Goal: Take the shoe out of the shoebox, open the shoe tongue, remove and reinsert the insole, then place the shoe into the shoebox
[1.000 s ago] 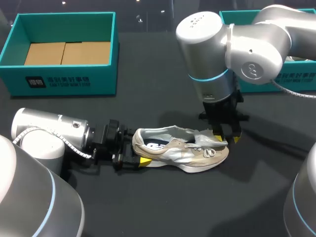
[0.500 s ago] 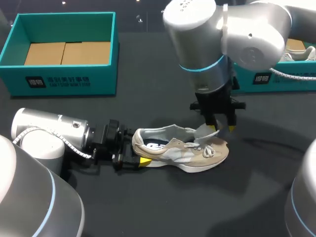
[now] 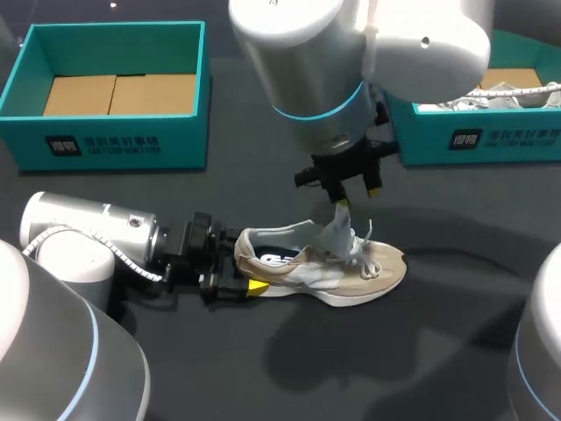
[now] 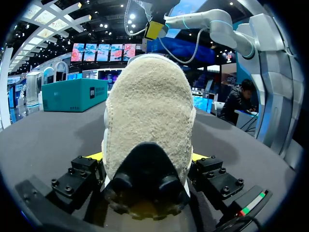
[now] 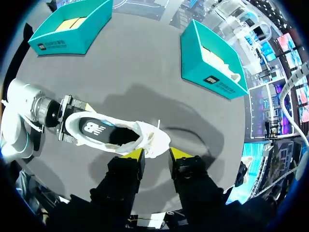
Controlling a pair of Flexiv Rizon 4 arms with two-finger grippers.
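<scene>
A beige and white shoe (image 3: 320, 263) stands upright on the dark table, toe to the right. My left gripper (image 3: 238, 282) is at its heel; in the left wrist view the heel (image 4: 147, 125) fills the gap between both fingers, which press it from two sides. My right gripper (image 3: 355, 197) hangs above the shoe's middle, its fingers still apart at the grey tongue (image 3: 338, 232), which stands pulled upward. In the right wrist view the tongue (image 5: 153, 141) sits between the yellow fingertips (image 5: 133, 153), with the dark insole (image 5: 94, 128) showing inside the shoe (image 5: 106, 133).
A teal shoebox (image 3: 114, 140) with a cardboard floor stands at the back left. A second teal box (image 3: 491, 140) at the back right holds another shoe and paper. My right arm's big joint hangs over the table's middle.
My right gripper has risen and moved left with the tongue, lifting it from lying flat to standing upright. The left arm and the shoe's heel have not moved.
</scene>
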